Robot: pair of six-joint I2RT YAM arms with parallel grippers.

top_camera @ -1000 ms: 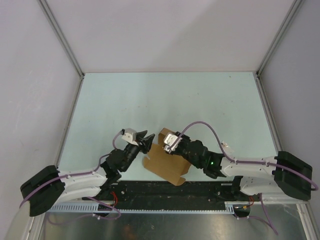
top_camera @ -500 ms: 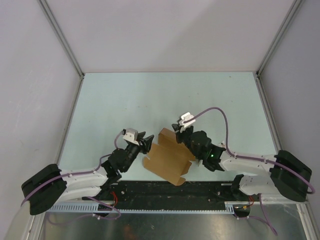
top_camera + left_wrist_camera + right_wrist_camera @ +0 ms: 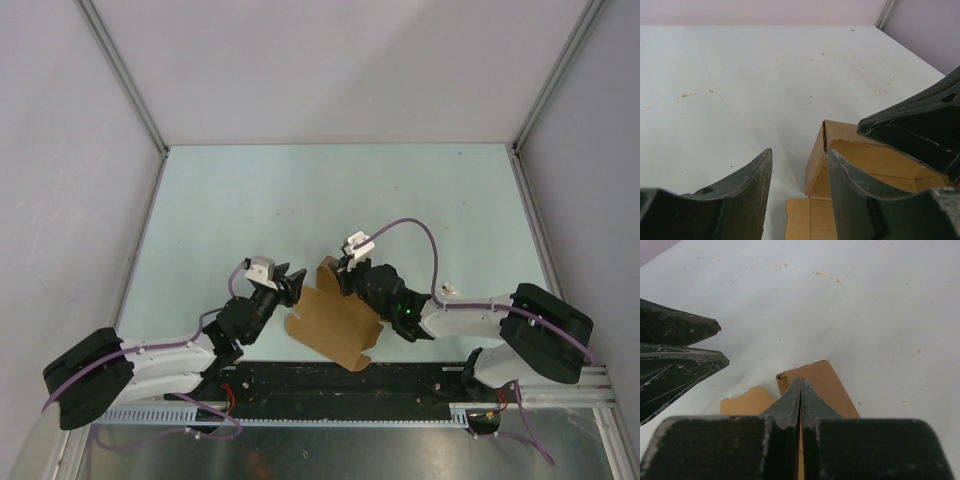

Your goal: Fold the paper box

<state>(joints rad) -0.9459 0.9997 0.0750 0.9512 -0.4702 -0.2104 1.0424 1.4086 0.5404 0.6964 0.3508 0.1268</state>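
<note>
Steadying the paper box (image 3: 335, 325) at the near middle of the surface (image 3: 300, 200), your right pincer (image 3: 338, 276) is shut and empty against its raised wall. Guide the half-open, empty left pincer (image 3: 297, 280) squarely onto the neighbouring flap.

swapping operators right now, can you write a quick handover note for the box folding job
Left gripper: open, empty, beside the left corner of the brown cardboard paper box.
Right gripper: shut, empty, at the box's raised far flap.
Box: on the pale table, near the arm bases, between both grippers.
Done: some walls stand up.
Left: top open, flaps unclosed; finish folding.
</note>
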